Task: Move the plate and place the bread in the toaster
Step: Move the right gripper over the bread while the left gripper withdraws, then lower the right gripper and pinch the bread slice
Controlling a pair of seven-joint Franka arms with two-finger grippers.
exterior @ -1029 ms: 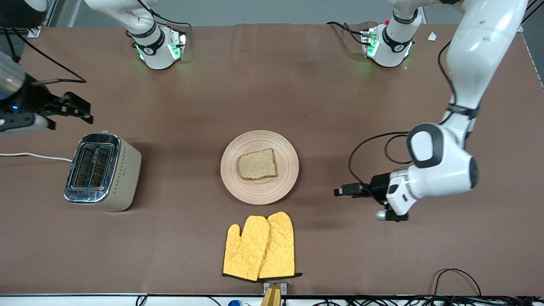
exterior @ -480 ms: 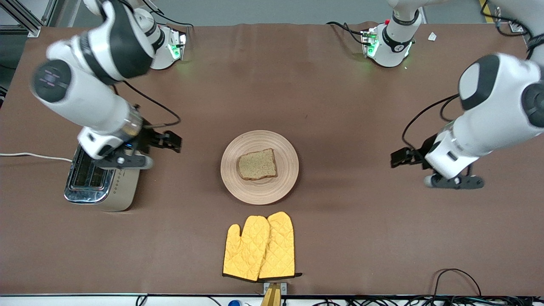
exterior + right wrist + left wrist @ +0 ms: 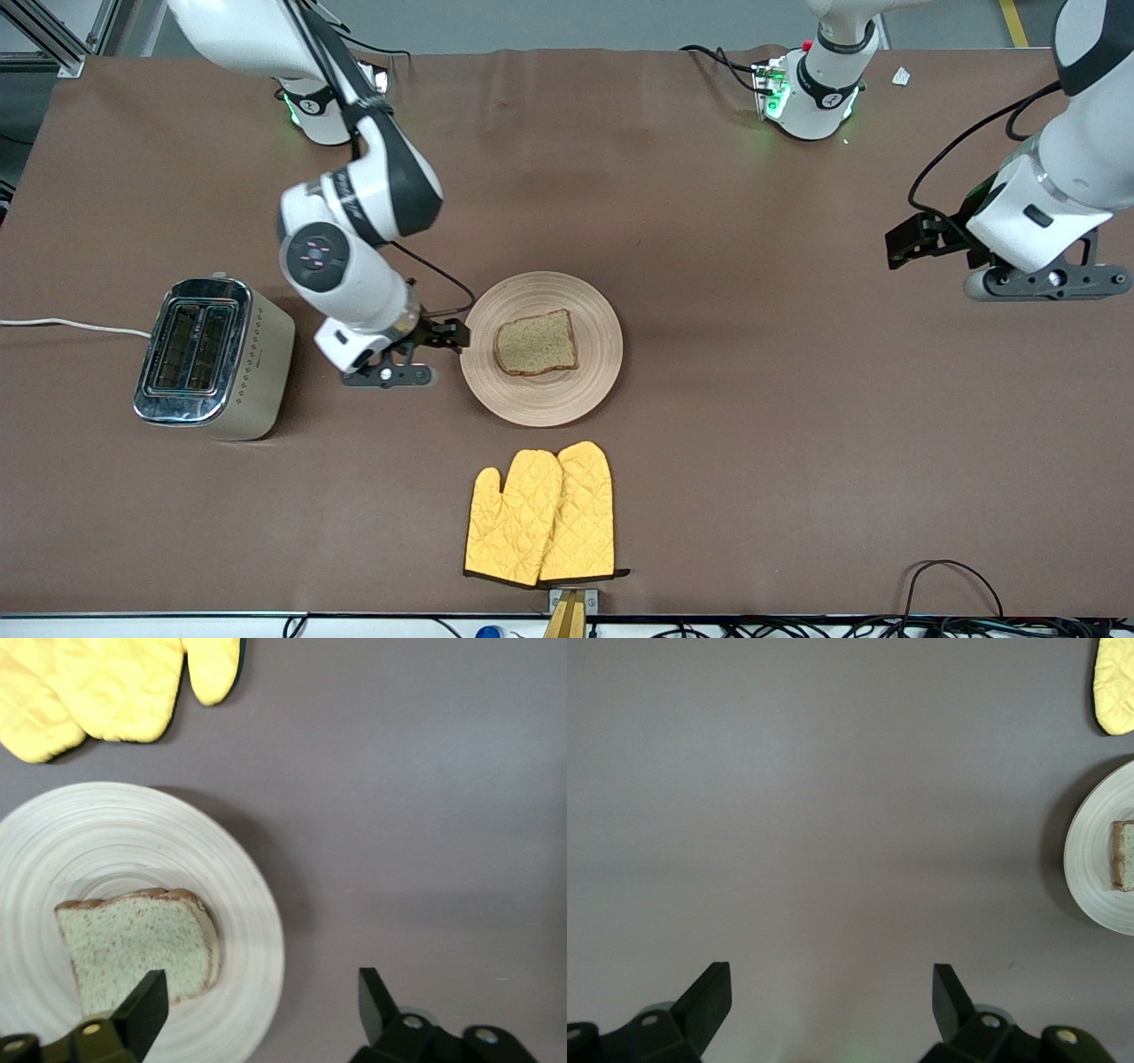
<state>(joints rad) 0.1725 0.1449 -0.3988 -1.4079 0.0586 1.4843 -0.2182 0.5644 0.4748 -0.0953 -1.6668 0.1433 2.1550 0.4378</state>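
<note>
Right gripper (image 3: 443,341) hangs low with fingers spread; left gripper (image 3: 908,239) hovers, fingers wide apart.

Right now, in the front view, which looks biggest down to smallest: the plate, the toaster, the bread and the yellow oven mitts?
1. The plate and the toaster look about alike; I can't rank them.
2. The oven mitts, slightly smaller.
3. The bread, clearly smallest.

bread (image 3: 536,342) on plate (image 3: 595,312), toaster (image 3: 213,356) toward right arm's end, mitts (image 3: 540,514) nearer camera
</note>
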